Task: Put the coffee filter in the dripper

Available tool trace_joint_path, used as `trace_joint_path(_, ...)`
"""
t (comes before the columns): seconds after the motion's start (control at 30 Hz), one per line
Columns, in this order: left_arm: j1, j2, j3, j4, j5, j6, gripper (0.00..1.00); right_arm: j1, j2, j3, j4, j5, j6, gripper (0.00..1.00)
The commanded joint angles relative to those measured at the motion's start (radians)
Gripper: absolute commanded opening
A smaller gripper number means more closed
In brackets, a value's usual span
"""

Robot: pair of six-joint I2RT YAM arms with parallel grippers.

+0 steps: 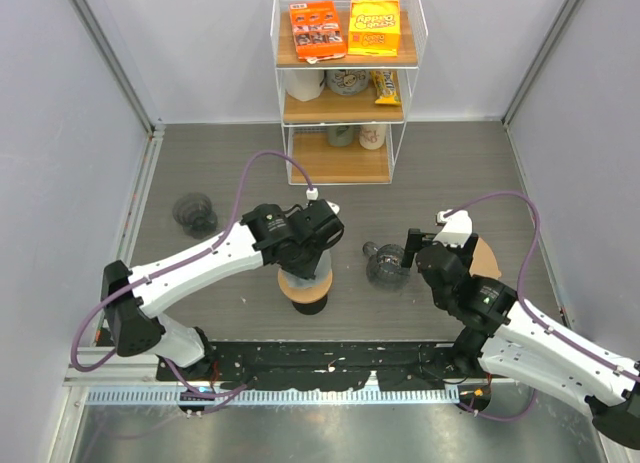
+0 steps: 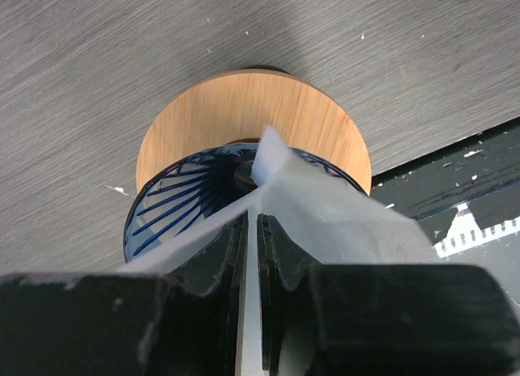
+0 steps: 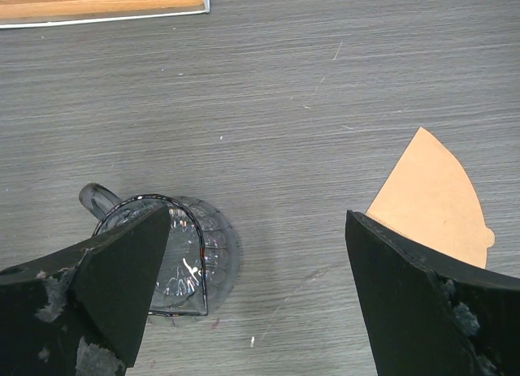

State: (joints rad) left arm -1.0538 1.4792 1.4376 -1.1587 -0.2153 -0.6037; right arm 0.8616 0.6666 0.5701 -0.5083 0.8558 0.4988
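A white paper coffee filter [image 2: 325,205] is pinched between the jaws of my left gripper [image 2: 252,222], which is shut on it. The filter's tip reaches down into the dripper [image 2: 179,201], a glass cone with blue ribs on a round wooden collar [image 2: 244,108]. From above, the left gripper [image 1: 315,245] hangs right over the dripper [image 1: 305,288] and hides most of it. My right gripper [image 3: 258,230] stands open and holds nothing, high over the table. A brown paper filter [image 3: 431,197] lies flat by its right finger.
A clear glass cup with a handle [image 3: 207,246] sits under the right gripper's left finger, right of the dripper [image 1: 385,265]. Another dark glass piece [image 1: 193,213] stands at the left. A wire shelf rack [image 1: 345,83] with snack boxes is at the back. A black mat [image 1: 330,358] lines the near edge.
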Motion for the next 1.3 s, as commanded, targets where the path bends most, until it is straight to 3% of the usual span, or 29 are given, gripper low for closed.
trace_joint_path(0.0, -0.003, 0.003, -0.023, 0.036, -0.006, -0.018, 0.16, -0.003, 0.005, -0.003, 0.025, 0.042, 0.006, 0.95)
trace_joint_path(1.27, -0.023, 0.043, -0.089, 0.057, -0.056, -0.071, 0.16, -0.003, -0.001, -0.01, 0.025, 0.054, 0.011, 0.96)
